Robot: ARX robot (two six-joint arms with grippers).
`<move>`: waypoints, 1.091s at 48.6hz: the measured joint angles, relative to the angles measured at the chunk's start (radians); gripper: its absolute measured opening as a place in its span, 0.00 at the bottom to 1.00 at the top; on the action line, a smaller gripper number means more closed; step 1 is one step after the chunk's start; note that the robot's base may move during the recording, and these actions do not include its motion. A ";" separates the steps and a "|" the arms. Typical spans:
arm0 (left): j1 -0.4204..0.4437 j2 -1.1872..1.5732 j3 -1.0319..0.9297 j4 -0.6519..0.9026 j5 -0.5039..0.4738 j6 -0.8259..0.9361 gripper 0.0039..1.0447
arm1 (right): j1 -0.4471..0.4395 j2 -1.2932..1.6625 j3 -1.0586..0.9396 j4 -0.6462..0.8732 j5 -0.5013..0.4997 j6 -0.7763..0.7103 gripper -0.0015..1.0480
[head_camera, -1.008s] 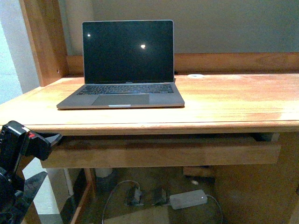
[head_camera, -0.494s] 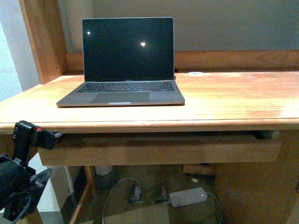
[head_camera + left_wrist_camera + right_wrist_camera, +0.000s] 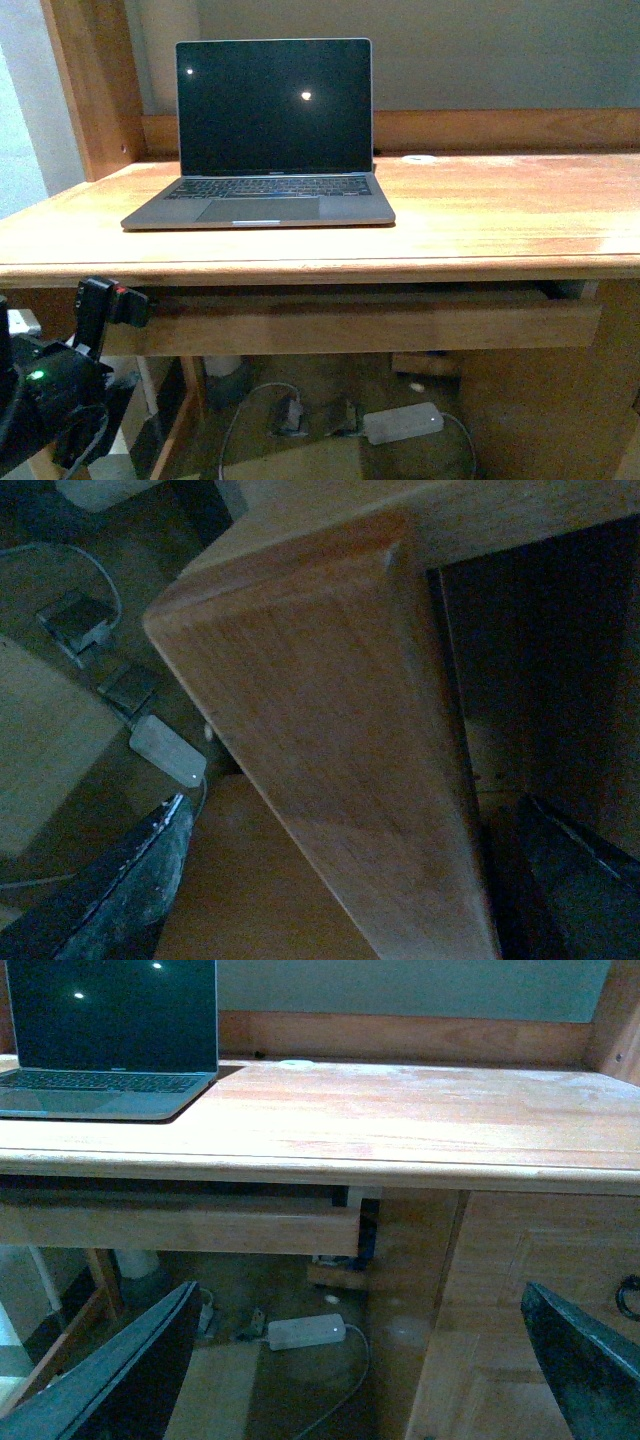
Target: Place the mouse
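Grey-green wall behind a long reddish-brown wooden counter (image 3: 480,230), with a raised wooden back rail and a thick wooden post at the far left.

On the counter, counted: one open grey metal laptop (image 3: 270,190) at the left, screen dark with two small light reflections; one small white round disc (image 3: 420,159) at the far edge, just right of the laptop's screen. Right half of the top bare wood, glossy with glare.

Under the near edge, one long wooden pull-out panel (image 3: 350,325) running most of the width. On the floor below, one white oblong power brick (image 3: 403,424) with a pale cable, and two small dark adapters (image 3: 315,418) just left of it.

Two hands. Left hand (image 3: 355,800) low at the near left, below the counter's edge and near the panel's left end: fingers spread wide, gripping nothing, with the panel's wood filling the wrist view between them; contact with the wood impossible to judge. Right hand (image 3: 360,1288) near and to the right, level with the counter's edge: fingers spread wide, empty.

Small black mouse: not seen in any of the three views, so place and look impossible to tell.
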 joint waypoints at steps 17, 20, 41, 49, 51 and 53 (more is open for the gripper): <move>-0.029 0.117 0.181 -0.080 0.014 -0.020 0.90 | 0.000 0.000 0.000 0.000 0.000 0.000 0.94; -0.029 0.117 0.190 -0.075 0.016 -0.018 0.80 | 0.000 0.000 0.000 0.000 0.000 0.000 0.94; -0.018 0.108 0.116 0.021 0.021 -0.145 0.54 | 0.000 0.000 0.000 0.000 0.000 0.000 0.94; -0.018 -0.001 -0.022 -0.035 0.006 -0.147 0.54 | 0.000 0.000 0.000 0.000 0.000 0.000 0.94; -0.018 -0.034 -0.053 -0.069 0.001 -0.147 0.54 | 0.000 0.000 0.000 0.000 0.000 0.000 0.94; -0.019 -0.079 -0.092 -0.106 0.000 -0.142 0.54 | 0.000 0.000 0.000 0.000 0.000 0.000 0.94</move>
